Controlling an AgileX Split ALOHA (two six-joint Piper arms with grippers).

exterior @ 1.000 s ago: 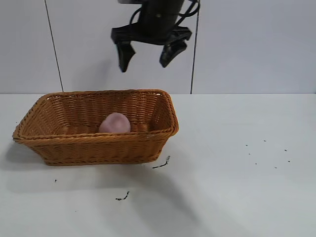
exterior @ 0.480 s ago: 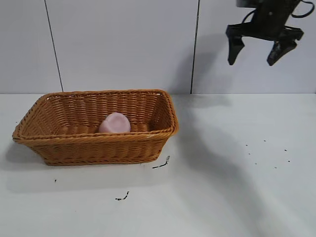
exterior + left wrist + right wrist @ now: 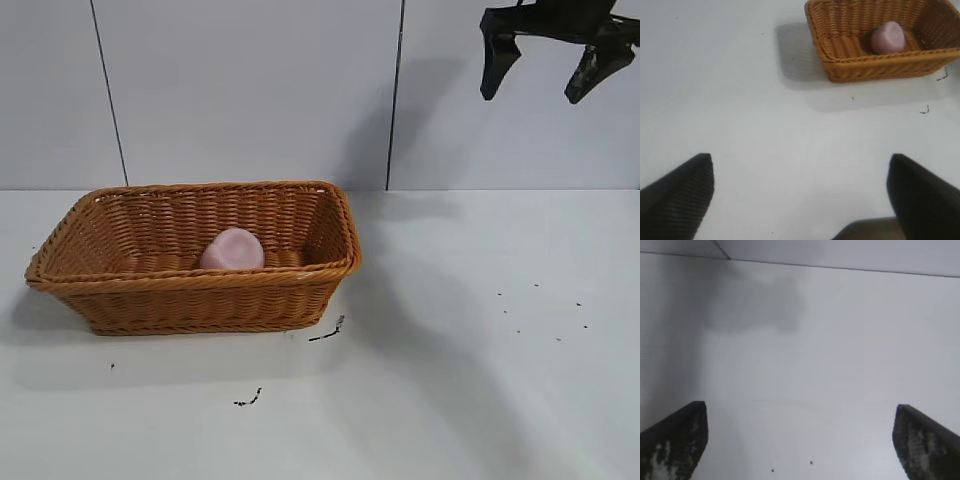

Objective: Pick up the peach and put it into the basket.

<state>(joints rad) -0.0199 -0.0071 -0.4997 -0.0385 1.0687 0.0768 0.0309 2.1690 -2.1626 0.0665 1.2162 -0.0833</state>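
resting in the basket (image 3: 120,285), the peach (image 3: 232,249), well apart from the wide-open, empty right tool (image 3: 545,72)

White tabletop (image 3: 450,400) being lit from above, soft grey shadows being cast across it, small dark specks (image 3: 540,310) being scattered on its right side, pale panelled wall (image 3: 250,90) being divided by thin dark vertical seams (image 3: 396,95) behind
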